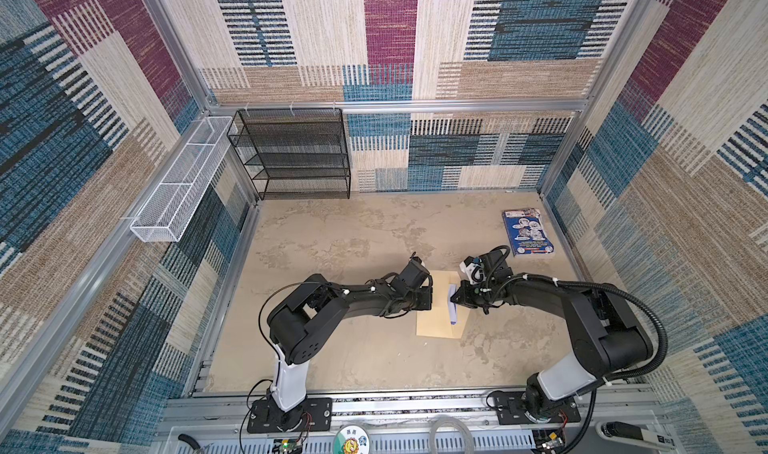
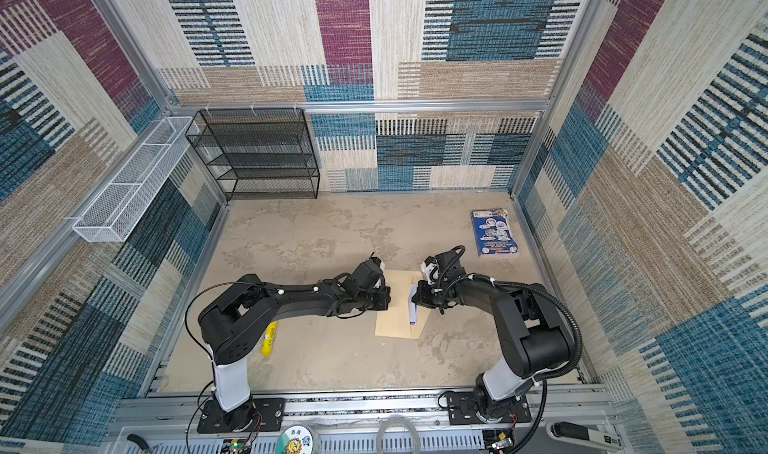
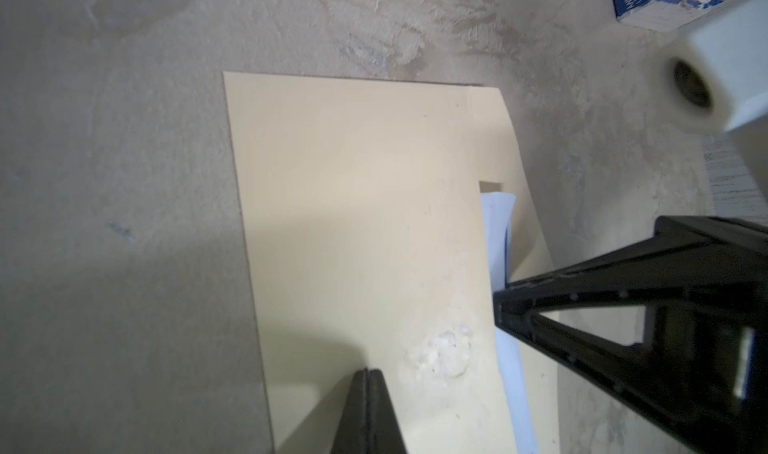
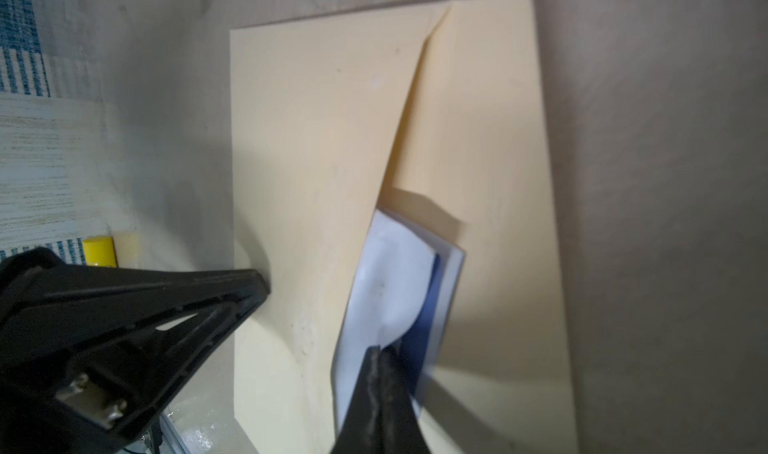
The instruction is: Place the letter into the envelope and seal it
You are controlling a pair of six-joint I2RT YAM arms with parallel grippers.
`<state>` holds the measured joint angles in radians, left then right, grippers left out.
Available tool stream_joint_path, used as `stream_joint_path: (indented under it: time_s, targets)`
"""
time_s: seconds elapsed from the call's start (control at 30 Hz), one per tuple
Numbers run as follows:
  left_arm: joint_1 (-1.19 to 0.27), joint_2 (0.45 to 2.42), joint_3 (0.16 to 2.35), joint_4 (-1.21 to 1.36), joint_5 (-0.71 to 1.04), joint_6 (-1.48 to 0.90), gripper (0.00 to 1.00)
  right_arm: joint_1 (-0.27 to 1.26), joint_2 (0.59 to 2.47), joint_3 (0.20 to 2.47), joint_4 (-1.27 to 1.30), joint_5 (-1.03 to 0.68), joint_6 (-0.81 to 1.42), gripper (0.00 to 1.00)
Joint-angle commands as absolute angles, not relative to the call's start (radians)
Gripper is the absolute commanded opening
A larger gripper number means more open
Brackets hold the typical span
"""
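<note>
Left gripper [image 3: 368,375]: jaws together, nothing between them; tips rest on the envelope's face near its closed long edge, apparently pinning it
Envelope [image 1: 436,327]: flat on the table under the left gripper's tips; reaches across to the right gripper; mouth and opened flap face the right gripper
Letter [image 4: 386,281]: folded; one part is tucked under the envelope's upper layer; the rest sticks out of the mouth over the flap, toward the right gripper
Right gripper [image 4: 376,352]: jaws clamped on the letter's protruding edge
Governing relation: the pocket lies straight ahead of the right gripper's tips, toward the left gripper; judged line of insertion runs from right gripper to left
Long axes: envelope and letter both lie crosswise to the line joining the two grippers; the letter sits slightly skewed to the mouth edge in the right wrist view
Nearer arm: the right holds the letter; the left touches only the envelope
Containers: white wire basket [image 1: 166,206], well outboard of the left gripper, nothing seen in it; black mesh rack [image 1: 299,152], far ahead of the left gripper, shelves show nothing; envelope, part of the letter only
Bystander: blue booklet [image 1: 528,231], ahead and outboard of the right gripper, well apart
Risk, judged: the skewed corner may snag the mouth edge
</note>
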<state>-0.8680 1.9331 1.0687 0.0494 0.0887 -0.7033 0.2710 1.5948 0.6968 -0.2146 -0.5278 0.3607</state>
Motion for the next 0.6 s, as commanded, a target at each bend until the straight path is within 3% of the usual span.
stream_joint_path:
  time_s: [0.0, 0.1, 0.4, 0.57]
  targets:
    - [-0.868, 1.953, 1.059, -0.066, 0.077, -0.673, 0.0, 0.288, 1.608, 0.709, -0.184, -0.559, 0.363, 0.0]
    - [-0.867, 1.949, 1.053, -0.064, 0.074, -0.675, 0.0, 0.288, 1.598, 0.708, -0.194, -0.532, 0.368, 0.02]
    - [-0.861, 1.904, 1.005, -0.077, 0.027, -0.693, 0.0, 0.229, 1.435, 0.671, -0.309, -0.456, 0.354, 0.27]
    - [-0.859, 1.907, 1.0, -0.043, 0.055, -0.692, 0.0, 0.215, 1.387, 0.66, -0.333, -0.442, 0.35, 0.28]
